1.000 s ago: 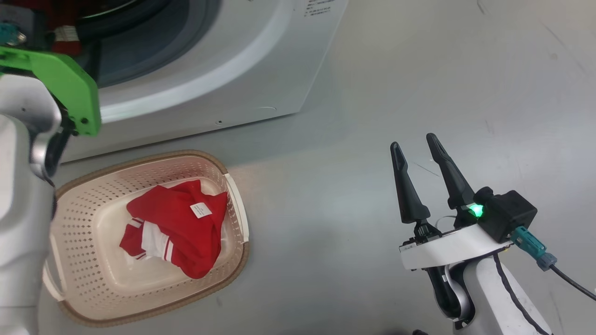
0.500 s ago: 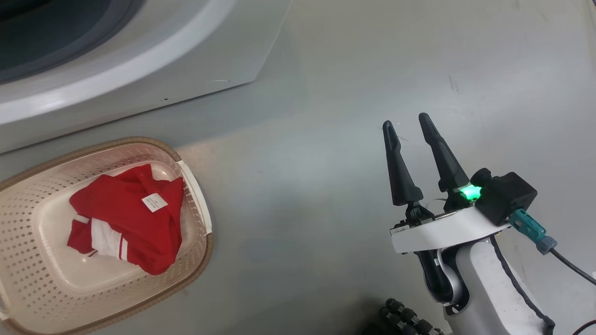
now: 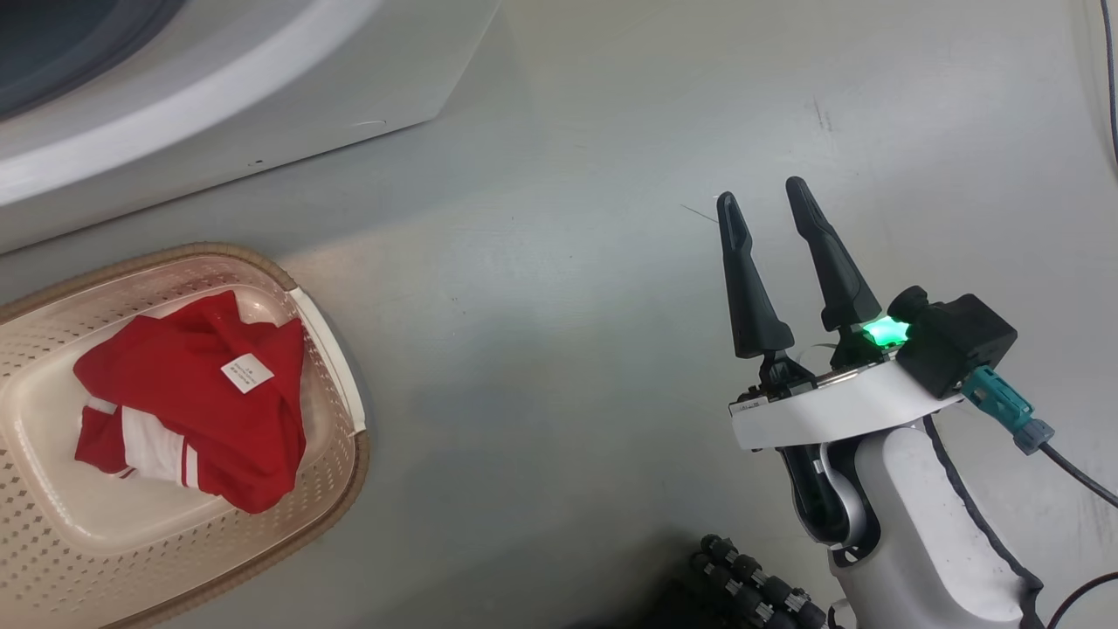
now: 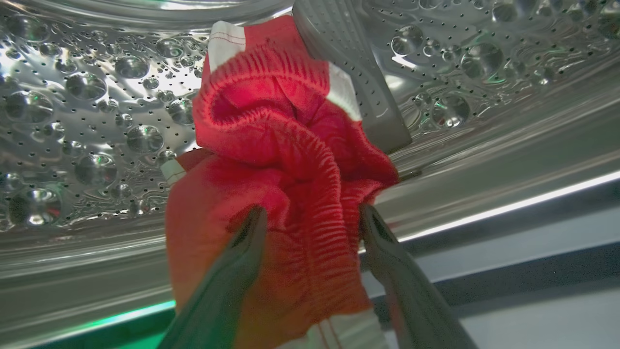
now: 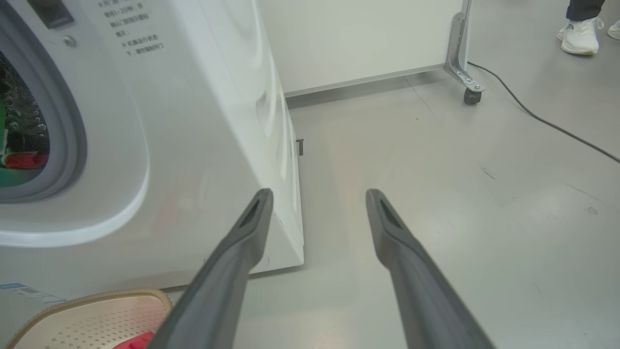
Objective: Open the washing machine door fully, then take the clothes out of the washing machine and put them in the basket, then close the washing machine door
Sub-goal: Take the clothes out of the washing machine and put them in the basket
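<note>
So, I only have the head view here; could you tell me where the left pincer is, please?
Observer: In the left wrist view the left pincer is inside the steel drum. It is open, with a red garment bunched between its fingers.
Operator: Thank you. Is there anyone on the side of the right pincer?
Observer: The right wrist view has a person's white shoe at its far top right, well beyond that open pincer.
</note>
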Controlling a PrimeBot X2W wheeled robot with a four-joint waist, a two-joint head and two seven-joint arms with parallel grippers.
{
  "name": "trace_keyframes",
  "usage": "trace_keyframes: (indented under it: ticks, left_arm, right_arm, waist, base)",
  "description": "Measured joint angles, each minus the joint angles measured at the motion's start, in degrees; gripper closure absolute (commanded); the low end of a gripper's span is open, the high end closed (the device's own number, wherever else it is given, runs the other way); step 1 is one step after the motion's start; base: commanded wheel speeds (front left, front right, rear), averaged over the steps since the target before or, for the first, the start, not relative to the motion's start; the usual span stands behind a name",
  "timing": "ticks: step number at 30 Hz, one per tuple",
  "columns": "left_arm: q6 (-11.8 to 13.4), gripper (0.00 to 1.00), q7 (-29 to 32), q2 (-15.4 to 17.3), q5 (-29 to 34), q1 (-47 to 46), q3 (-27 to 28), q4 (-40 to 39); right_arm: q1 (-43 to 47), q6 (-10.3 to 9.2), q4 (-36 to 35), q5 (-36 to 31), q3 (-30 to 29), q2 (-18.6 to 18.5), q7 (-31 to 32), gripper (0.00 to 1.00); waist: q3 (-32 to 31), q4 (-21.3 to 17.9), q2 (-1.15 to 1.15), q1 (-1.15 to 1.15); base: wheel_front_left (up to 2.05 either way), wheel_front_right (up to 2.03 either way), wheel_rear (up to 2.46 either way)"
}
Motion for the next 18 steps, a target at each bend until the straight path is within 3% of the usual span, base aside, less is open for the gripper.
trace_keyframes:
  ticks: [2,3,5,18]
  left_arm:
    - [0.3,0.00,0.1,0.1,0.1,-0.5,0.0,0.4]
    - [0.5,0.13,0.1,0.1,0.3,-0.6,0.0,0.5]
    - [0.5,0.99,0.3,0.1,0.4,-0.9,0.0,0.5]
    - [1.1,1.00,-2.3,-0.6,0.9,-2.4,-0.5,1.0]
  right_arm:
    - [0.0,0.00,0.0,0.0,0.0,0.0,0.0,0.00]
    - [-0.1,0.00,0.0,0.0,0.0,0.0,0.0,0.00]
    - [-0.3,0.00,0.1,0.0,0.0,0.0,0.0,0.00]
    - [-2.0,-0.15,0.3,0.3,-0.2,0.0,0.0,0.00]
  waist:
    - [0.1,0.0,0.00,0.00]
    - [0.2,0.0,0.00,0.00]
    - [0.3,0.0,0.00,0.00]
    - [0.8,0.6,0.00,0.00]
  base:
    - [0.00,0.00,0.00]
    - [0.00,0.00,0.00]
    - [0.00,0.00,0.00]
    - [0.00,0.00,0.00]
